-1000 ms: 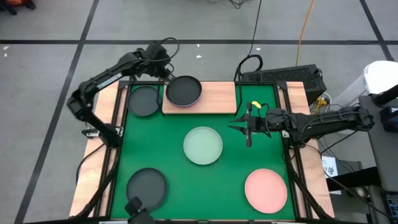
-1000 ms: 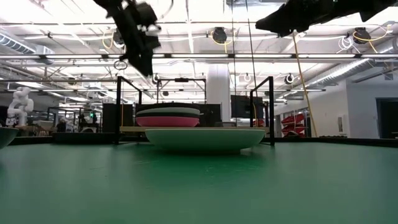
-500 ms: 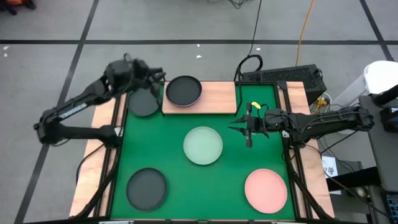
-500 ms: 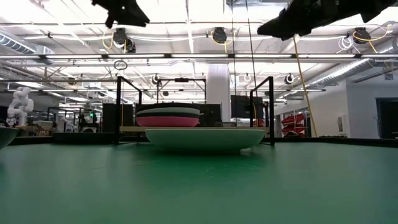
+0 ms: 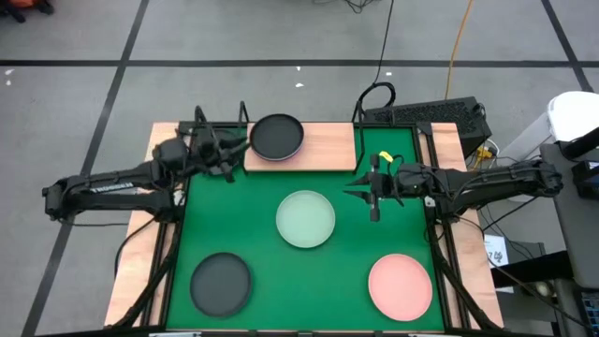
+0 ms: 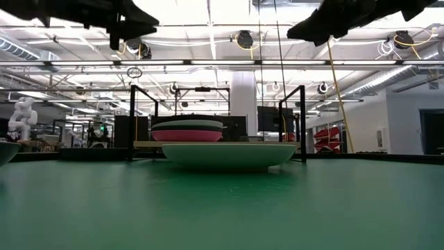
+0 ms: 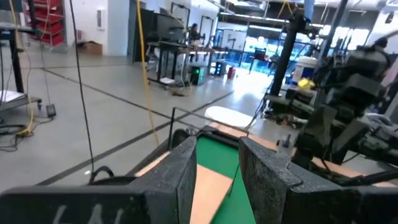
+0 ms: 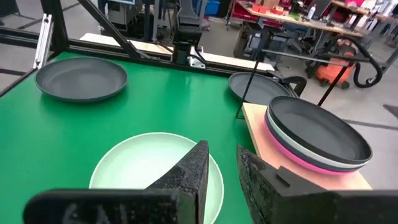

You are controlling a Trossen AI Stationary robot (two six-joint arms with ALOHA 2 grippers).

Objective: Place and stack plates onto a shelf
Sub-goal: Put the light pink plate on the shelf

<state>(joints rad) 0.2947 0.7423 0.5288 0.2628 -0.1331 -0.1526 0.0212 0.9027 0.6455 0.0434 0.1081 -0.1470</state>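
On the left half of the light-wood shelf sits a stack of a dark plate on a pale one on a magenta one. A pale green plate, a light pink plate and a dark plate lie flat on the green mat. Another dark plate lies just left of the shelf, mostly hidden under my left arm in the high view. My left gripper hovers open above it, pointing level toward the shelf. My right gripper hangs open over the mat, right of the pale green plate.
The shelf's black wire posts rise at its corners, and its right half is bare wood. Black frame rails run along both sides of the mat. A white bin stands beyond the table's right edge.
My left arm has swung away from the shelf stack, out over the table's left edge, and has risen. Its gripper moved toward the near edge, from pointing down beside the stack to lying level over the dark plate left of the shelf. No plate has moved.
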